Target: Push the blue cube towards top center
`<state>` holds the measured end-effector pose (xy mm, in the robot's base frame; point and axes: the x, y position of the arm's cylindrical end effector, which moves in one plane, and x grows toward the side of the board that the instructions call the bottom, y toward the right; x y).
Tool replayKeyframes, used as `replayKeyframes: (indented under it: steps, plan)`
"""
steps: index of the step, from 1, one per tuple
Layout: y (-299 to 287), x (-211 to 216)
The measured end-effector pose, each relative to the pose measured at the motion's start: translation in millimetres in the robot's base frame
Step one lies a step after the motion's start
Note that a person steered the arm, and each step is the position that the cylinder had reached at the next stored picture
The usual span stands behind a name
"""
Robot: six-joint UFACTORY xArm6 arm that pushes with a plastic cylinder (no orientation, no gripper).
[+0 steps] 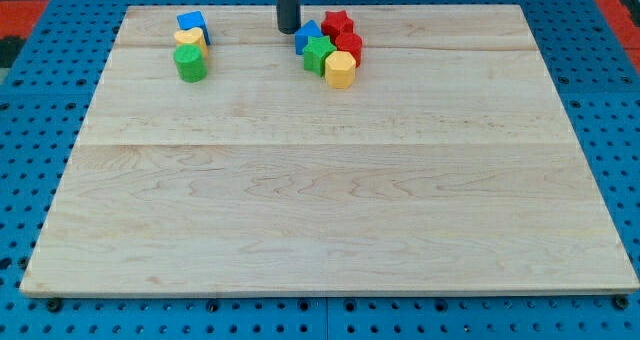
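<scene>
The blue cube (pixel 192 24) sits near the board's top left, touching a yellow block (pixel 189 41) just below it, with a green cylinder (pixel 190 64) below that. My tip (pixel 289 29) stands at the top centre of the board, well to the right of the blue cube. Just right of my tip is a cluster: a blue triangular block (pixel 306 35), a red star (pixel 338 24), a red block (pixel 348 46), a green block (pixel 318 55) and a yellow hexagonal block (pixel 340 70).
The wooden board (pixel 320 180) lies on a blue perforated table (pixel 30 130). The dark rod enters from the view's top edge.
</scene>
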<state>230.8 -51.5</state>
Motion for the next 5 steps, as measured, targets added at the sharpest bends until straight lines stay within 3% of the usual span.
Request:
replayKeyframes:
  steps: [2, 4, 5]
  plan:
    - [-55.2, -39.0]
    - [-169.4, -39.4]
    - [-192.4, -29.9]
